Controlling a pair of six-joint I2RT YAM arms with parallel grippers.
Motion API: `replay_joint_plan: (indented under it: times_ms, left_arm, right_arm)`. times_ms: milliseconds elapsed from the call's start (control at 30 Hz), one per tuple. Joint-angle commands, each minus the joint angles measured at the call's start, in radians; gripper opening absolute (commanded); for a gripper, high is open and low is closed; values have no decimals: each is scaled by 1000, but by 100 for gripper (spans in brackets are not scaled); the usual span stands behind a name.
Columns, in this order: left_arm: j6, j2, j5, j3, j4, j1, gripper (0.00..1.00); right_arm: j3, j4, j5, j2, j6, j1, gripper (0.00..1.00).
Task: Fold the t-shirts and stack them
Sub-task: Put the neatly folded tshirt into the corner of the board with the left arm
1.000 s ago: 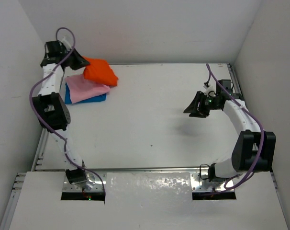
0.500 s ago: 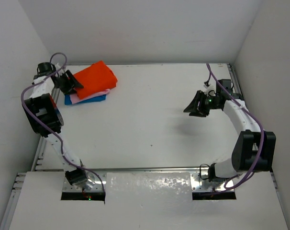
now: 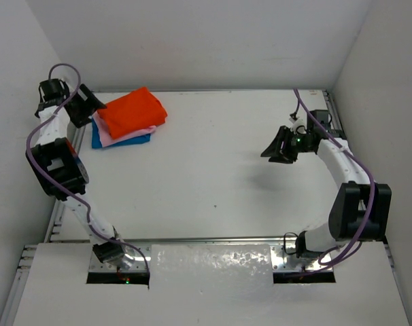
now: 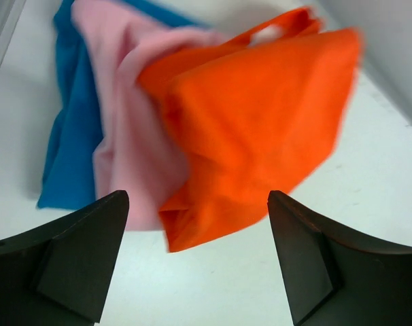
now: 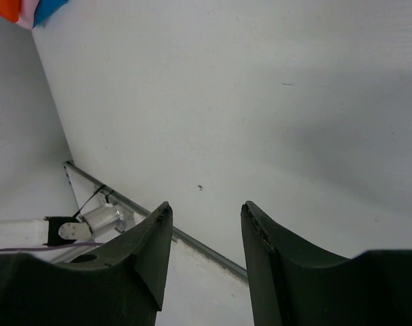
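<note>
White matte table [image 3: 206,176] fills the room, with plain white walls [image 3: 206,41] on three sides. Seen from above, the three t-shirts lie as one folded pile in the far left corner. The blue t-shirt [image 3: 117,142] is at the bottom, the pink t-shirt [image 3: 134,134] is on it, and the orange-red t-shirt [image 3: 131,112] lies on top as a soft rectangle, turned a little askew. The left claw [image 3: 83,105] stands just beside the left edge of the pile; from here I cannot tell if it touches the cloth. The right claw [image 3: 277,148] hangs over the bare right side of the table, well apart from the pile.

From the left wrist, the left claw [image 4: 196,200] shows two black wedge-shaped fingers [image 4: 83,251] spread wide, with nothing gripped. Just beyond them lies the orange-red t-shirt [image 4: 260,122], smooth with a few soft folds, its near corner between the fingers in this view. The pink t-shirt [image 4: 131,136] bulges out on its left, and the blue t-shirt [image 4: 70,136] is further left.

From the right wrist, the right claw [image 5: 204,210] has its fingers moderately apart and empty over the white table [image 5: 260,102]. The pile is only a small coloured corner at top left, where the orange-red t-shirt [image 5: 2,8] and the blue t-shirt [image 5: 49,8] show.
</note>
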Motion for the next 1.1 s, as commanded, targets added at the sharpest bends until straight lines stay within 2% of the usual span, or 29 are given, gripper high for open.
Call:
replay_joint_plan:
  times_ms: [0, 200, 300, 367, 433, 467, 500, 600, 667, 800, 1000, 1067]
  left_arm:
    - [-34, -79, 62, 18, 90, -38, 82]
    - [12, -117, 90, -141, 105, -49, 82]
    - [8, -102, 192, -157, 197, -49, 75]
    - [-52, -91, 300, -148, 332, -49, 66]
    - [-92, -85, 286, -114, 378, -49, 43]
    - [-89, -80, 269, -47, 353, -47, 36]
    - [-78, -70, 254, -8, 322, -49, 32]
    - [-58, -57, 196, 107, 199, -49, 31]
    - [-81, -57, 217, 110, 229, -50, 27]
    - [-143, -22, 309, 55, 370, -53, 0]
    - [-161, -34, 334, -176, 555, -61, 0]
    - [-175, -4, 337, -236, 663, -63, 0]
  right_arm:
    - [45, 16, -8, 10, 3, -3, 44]
    - [54, 19, -5, 14, 5, -1, 44]
    - [49, 22, -4, 16, 0, -1, 44]
    - [38, 27, -4, 16, 0, -1, 44]
    - [26, 33, -4, 17, -1, -3, 44]
    - [25, 33, -4, 17, -5, -1, 44]
    - [25, 30, -2, 17, -6, -1, 44]
    - [28, 24, 9, 16, -17, -1, 45]
    - [38, 18, 13, 20, -24, -3, 44]
    - [57, 24, 13, 37, -14, -4, 44]
    - [100, 22, 15, 62, -9, -4, 44]
    - [104, 34, 21, 65, -6, -4, 44]
